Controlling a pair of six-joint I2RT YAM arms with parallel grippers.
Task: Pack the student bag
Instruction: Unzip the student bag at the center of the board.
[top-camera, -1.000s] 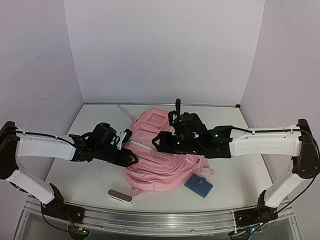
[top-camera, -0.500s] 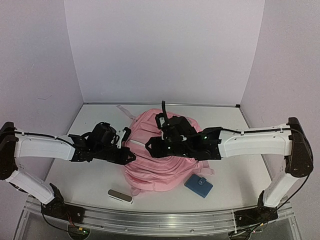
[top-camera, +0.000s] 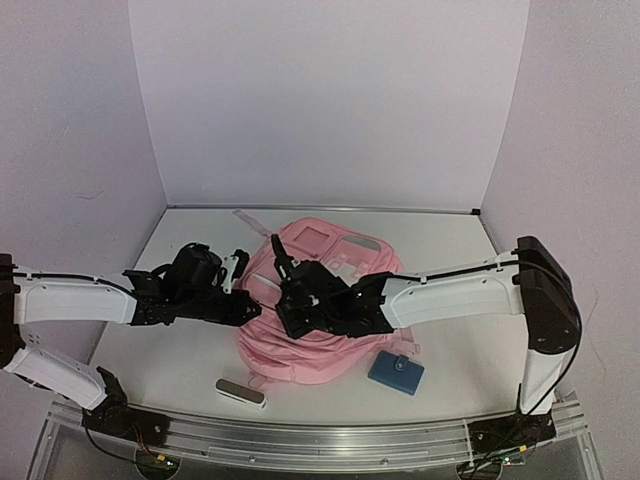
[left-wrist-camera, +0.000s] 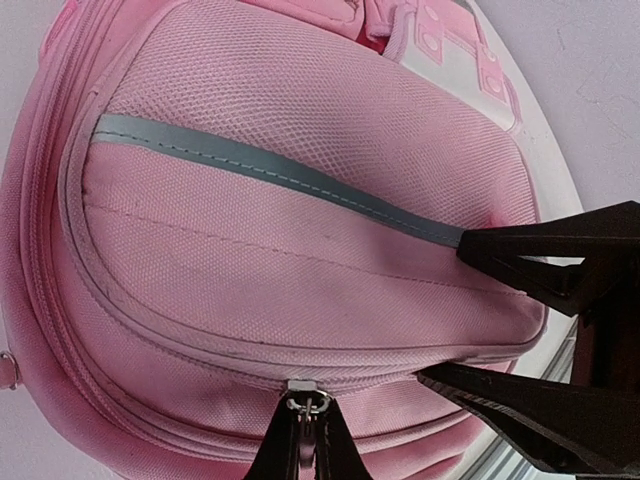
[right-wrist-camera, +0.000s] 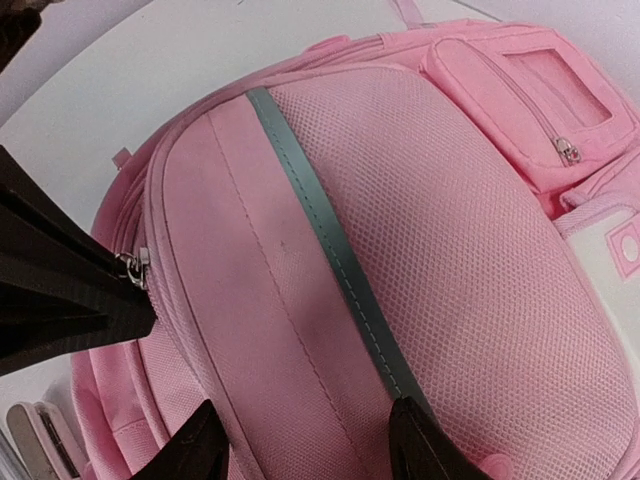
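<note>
The student bag (top-camera: 310, 352) is a pink backpack lying in the middle of the table, front pocket up, with a pale grey strip (right-wrist-camera: 330, 240) across it. My left gripper (top-camera: 251, 309) is shut on the metal zip pull (left-wrist-camera: 306, 404) at the bag's left edge. My right gripper (top-camera: 284, 304) is open, its fingertips (right-wrist-camera: 207, 442) set down on the front pocket, one at the grey strip and one at the pocket's seamed edge, close to the left gripper. It holds nothing. The main zip looks closed at the pull.
A blue wallet (top-camera: 397, 372) lies by the bag's front right corner. A grey and white case (top-camera: 240, 392) lies near the front edge, left of the bag, and shows in the right wrist view (right-wrist-camera: 40, 440). A bag strap (top-camera: 250, 222) trails toward the back wall.
My right arm has swung left across the bag and now rests on its front pocket near the left gripper. The bag has shifted a little left and flattened. The left gripper keeps its hold.
</note>
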